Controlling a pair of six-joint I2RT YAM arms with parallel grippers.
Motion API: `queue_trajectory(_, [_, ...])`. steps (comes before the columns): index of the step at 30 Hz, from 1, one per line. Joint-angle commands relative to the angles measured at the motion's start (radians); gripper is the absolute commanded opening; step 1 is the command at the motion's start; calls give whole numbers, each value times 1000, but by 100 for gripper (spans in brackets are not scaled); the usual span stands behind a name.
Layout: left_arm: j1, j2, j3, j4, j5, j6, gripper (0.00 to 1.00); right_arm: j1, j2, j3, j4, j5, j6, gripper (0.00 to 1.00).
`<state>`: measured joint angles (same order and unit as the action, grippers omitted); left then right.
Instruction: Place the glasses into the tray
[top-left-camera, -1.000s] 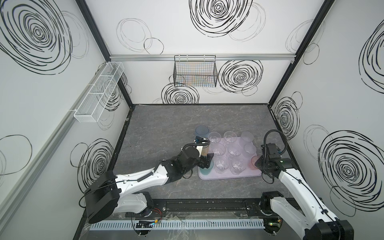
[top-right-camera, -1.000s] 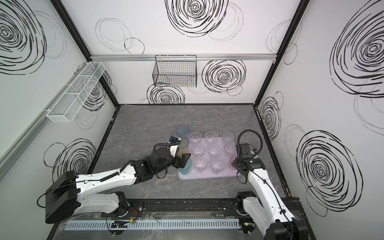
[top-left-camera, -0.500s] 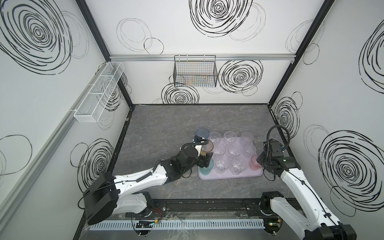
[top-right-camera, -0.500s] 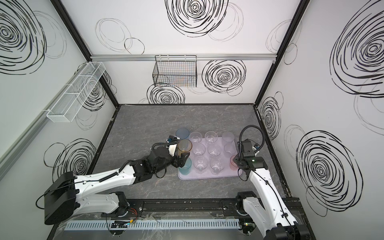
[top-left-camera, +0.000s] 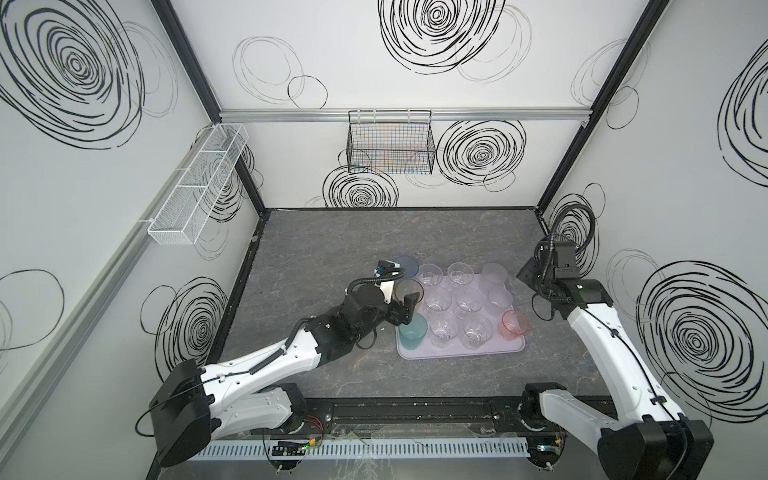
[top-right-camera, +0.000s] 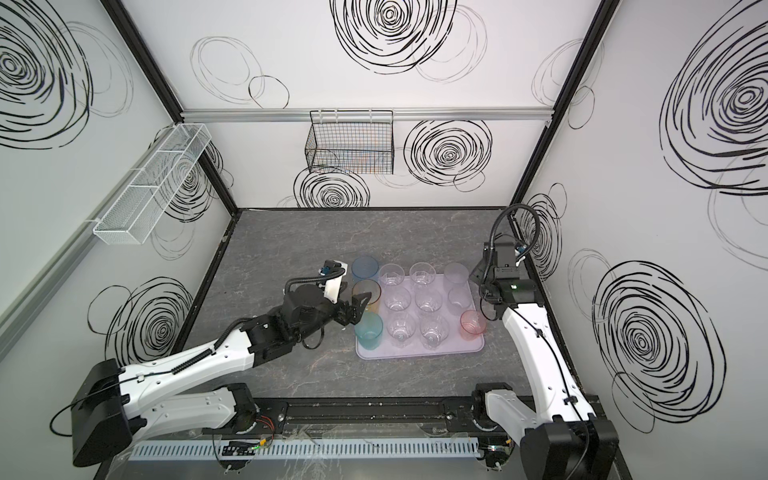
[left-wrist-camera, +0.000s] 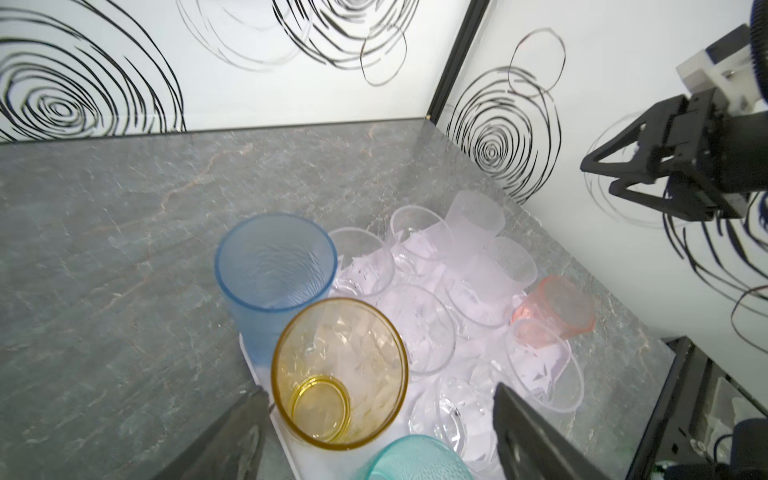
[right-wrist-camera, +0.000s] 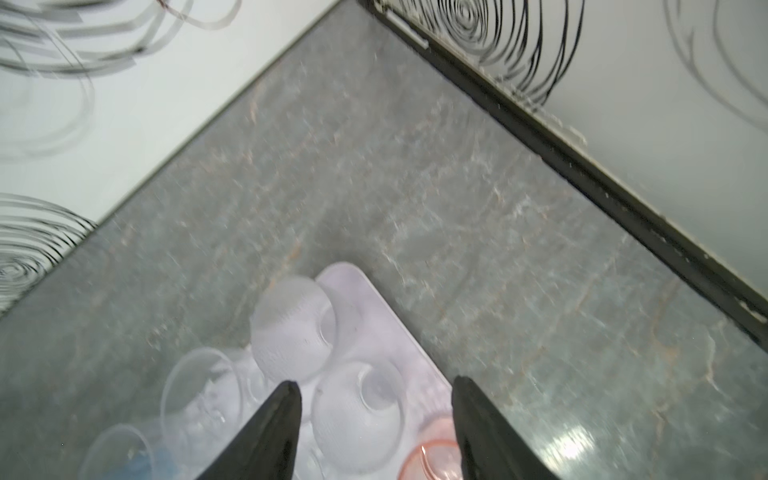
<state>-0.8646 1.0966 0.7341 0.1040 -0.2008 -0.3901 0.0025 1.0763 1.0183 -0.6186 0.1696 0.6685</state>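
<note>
On my feed the tray (top-left-camera: 465, 352) lay on the desk (top-left-camera: 332, 249), right of centre and toward the near edge. The glasses stood upright in it, in rows. Down its left side ran the tall ones: the blue glass (top-left-camera: 406, 266) at the far corner, the amber glass (top-left-camera: 409, 291) in the middle and the teal glass (top-left-camera: 413, 330) at the near end. I could not tell whether the blue one's base sat wholly inside the rim. Six clear faceted glasses (top-left-camera: 438, 299) filled the two middle columns. On the right side stood two frosted glasses (top-left-camera: 494, 272), with the short pink glass (top-left-camera: 514, 325) at the near end.

The left arm (top-left-camera: 291, 353) reached in low over the desk from the left. The left jaws were spread wide on either side of the amber glass. The left wrist view showed a clear gap between one of them and the glass wall, so they gripped nothing. The right arm (top-left-camera: 602, 345) stood at the tray's right side. The right jaws hung raised by the tray's far right corner, beside the frosted glasses. They were parted too, with nothing held between them, though the right wrist view was blurred.
</note>
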Motion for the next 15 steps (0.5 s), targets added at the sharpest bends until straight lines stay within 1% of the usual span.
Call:
queue_trajectory(1, [77,-60,44,-24,7,68,88,-56,25,43,197,117,-92,67])
queue_trajectory(4, [211,-119,29,-43,14,119,88,-75,-5,-51,433,221,-175,70])
queue_trajectory(5, [259,-139,11,-25,17,149,89,-76,-19,-106,530,240,-221,71])
queue_trajectory(6, [306,-161,-27,35,6,211,91,-75,-35,-174,657,256,-304,73])
queue_trajectory(7, [338,-169,-76,111,-74,271,99,-75,-44,-248,787,274,-363,74])
queue_trajectory(9, [401,-134,-129,204,-222,307,97,-93,-31,-349,969,290,-440,80])
queue_trajectory(10, [438,-112,-138,225,-272,298,97,-117,-9,-383,1026,293,-455,81])
queue_trajectory(12, [498,-96,-172,285,-380,223,97,-172,32,-418,1041,329,-402,79])
queue_trajectory(13, [524,-95,-220,366,-435,185,98,-185,53,-428,1022,340,-373,79])
queue_trajectory(14, [549,-90,-277,458,-485,165,99,-188,73,-441,1009,335,-369,78])
queue_trajectory(15, [572,-82,-307,508,-521,164,99,-186,89,-452,997,319,-372,78])
